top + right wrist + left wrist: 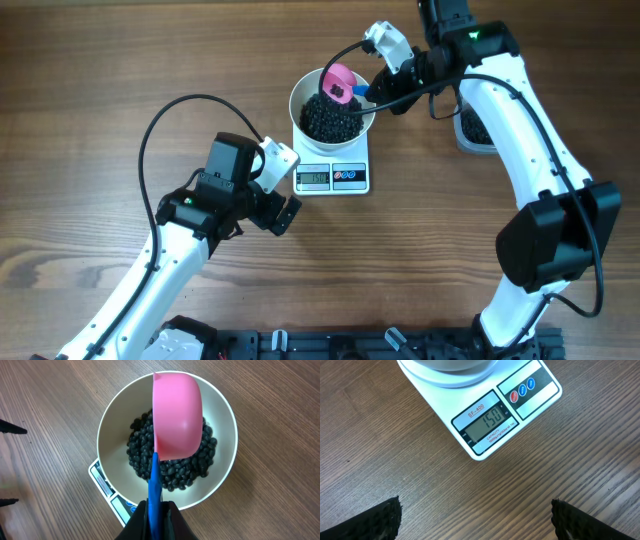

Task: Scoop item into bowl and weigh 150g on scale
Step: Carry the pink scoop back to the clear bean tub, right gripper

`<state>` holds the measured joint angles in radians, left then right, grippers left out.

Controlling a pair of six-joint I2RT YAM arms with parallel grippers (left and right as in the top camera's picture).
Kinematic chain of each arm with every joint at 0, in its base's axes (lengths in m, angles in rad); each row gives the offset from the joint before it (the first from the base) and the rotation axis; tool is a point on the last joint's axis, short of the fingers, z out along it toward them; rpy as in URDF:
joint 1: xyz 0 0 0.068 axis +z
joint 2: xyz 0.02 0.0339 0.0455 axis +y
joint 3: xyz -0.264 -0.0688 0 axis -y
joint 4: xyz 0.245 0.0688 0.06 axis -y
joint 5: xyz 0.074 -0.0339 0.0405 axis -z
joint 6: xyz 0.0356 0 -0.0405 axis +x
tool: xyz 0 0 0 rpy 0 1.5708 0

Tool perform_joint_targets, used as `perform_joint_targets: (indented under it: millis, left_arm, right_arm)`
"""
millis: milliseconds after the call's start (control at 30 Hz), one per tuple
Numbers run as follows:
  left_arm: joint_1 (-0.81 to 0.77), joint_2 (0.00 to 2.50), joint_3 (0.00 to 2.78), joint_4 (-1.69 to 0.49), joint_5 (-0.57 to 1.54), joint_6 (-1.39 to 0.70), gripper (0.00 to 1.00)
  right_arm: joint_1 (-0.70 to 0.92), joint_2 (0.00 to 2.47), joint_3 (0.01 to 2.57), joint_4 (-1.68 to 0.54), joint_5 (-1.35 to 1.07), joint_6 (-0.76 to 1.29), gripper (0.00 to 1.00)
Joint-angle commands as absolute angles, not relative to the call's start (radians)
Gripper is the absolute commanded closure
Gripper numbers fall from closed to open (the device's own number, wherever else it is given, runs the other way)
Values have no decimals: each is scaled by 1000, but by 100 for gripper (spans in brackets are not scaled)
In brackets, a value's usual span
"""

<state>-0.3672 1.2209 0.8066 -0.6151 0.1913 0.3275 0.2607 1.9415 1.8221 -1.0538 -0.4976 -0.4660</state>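
Observation:
The white bowl (306,92) stands on the white scale (333,178) and holds a heap of black beans (328,120). In the left wrist view the scale (485,415) shows 150 on its display. My right gripper (378,90) is shut on the blue handle (155,485) of a pink scoop (177,415), which hangs over the beans (140,450) with its rounded back towards the camera. My left gripper (268,208) stands open over bare wood just in front of the scale, with nothing between its fingers (375,522).
A clear tub (472,130) with more black beans sits to the right of the scale, partly hidden under my right arm. Bare wooden table surrounds the scale. A black rail runs along the table's front edge (330,345).

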Motion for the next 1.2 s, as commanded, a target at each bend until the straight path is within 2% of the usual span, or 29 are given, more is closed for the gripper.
perform_joint_targets:
  millis: [0,433,800,1000,1167]
  left_arm:
    - [-361,1225,802,-615,189,333,0]
    - [-361,1225,802,-615,189,333,0]
    - [-361,1225,802,-615,189,333,0]
    - [-362,1225,802,-615,189,333,0]
    - [-361,1225,802,-615,189,333,0]
  right_arm:
    - [259,1911,1850,-1054,-562,-441,96]
    - [132,1911,1850,-1047,-842,-415,96]
    - [-187,1831,1850,-1060,-975,-329,96]
    - [-368,1808,1850,-1219,-926,-339,96]
    - [-420,1808,1850,-1286,-664,-316,96]
